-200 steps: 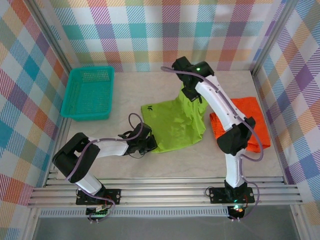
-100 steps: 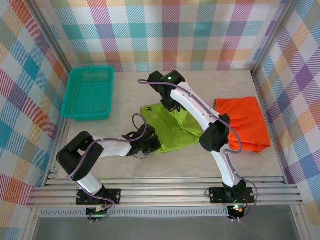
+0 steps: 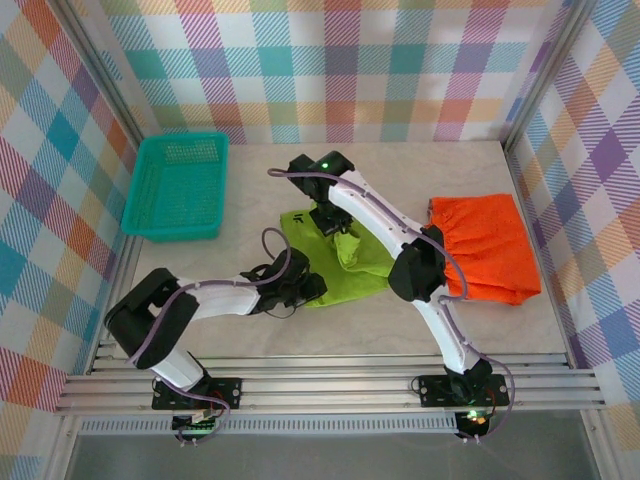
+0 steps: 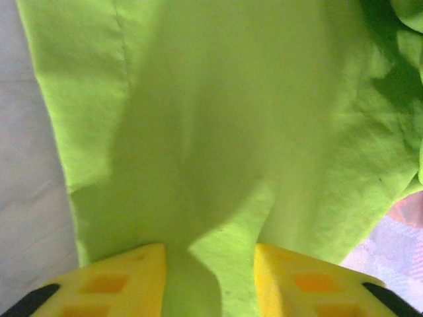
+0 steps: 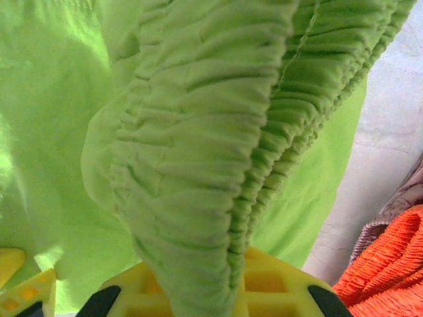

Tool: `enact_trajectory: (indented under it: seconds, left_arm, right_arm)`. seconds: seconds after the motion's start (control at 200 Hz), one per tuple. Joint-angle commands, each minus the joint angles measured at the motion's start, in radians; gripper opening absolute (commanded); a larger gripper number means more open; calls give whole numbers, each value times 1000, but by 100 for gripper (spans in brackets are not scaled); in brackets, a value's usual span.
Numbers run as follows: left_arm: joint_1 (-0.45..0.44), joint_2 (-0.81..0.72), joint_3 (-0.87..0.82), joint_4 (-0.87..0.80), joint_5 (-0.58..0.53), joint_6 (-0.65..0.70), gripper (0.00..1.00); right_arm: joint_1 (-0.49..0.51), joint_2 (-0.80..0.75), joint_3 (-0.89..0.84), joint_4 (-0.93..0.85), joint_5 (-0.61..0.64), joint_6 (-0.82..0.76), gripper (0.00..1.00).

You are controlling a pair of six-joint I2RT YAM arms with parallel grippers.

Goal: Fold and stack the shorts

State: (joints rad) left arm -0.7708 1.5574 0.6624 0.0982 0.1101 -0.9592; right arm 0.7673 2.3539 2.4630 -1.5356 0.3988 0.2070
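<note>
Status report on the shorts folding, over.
Left pincer open at the lime green shorts, near edge. Right pincer shut on their waistband, held over the cloth. Orange shorts right, not obstructing.

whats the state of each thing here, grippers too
lime green shorts: partly folded, waistband end lifted off the table
orange shorts: lying flat on the table, not held
teal basket: upright, empty
left gripper: open, fingers either side of a fold of green fabric
right gripper: shut on the green waistband
</note>
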Motion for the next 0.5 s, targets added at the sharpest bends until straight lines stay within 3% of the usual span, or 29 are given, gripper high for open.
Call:
enact_trajectory:
  seconds: [0.0, 0.13, 0.205, 0.29, 0.495]
  left_arm:
    - [-12, -121, -36, -98, -61, -6, 54]
    - [-10, -290, -75, -188, -142, -13, 77]
    - [-6, -396, -89, -246, -191, -17, 85]
    - [3, -511, -95, -307, -248, -19, 92]
    - [34, -756, -73, -426, -351, -14, 98]
  right_arm:
    - [7, 15, 34, 5, -43, 26, 11]
    - [8, 19, 36, 21, -83, 26, 19]
    - [12, 18, 37, 33, -120, 34, 24]
    - [14, 15, 42, 62, -216, 59, 36]
    - [13, -30, 38, 252, -682, 156, 49]
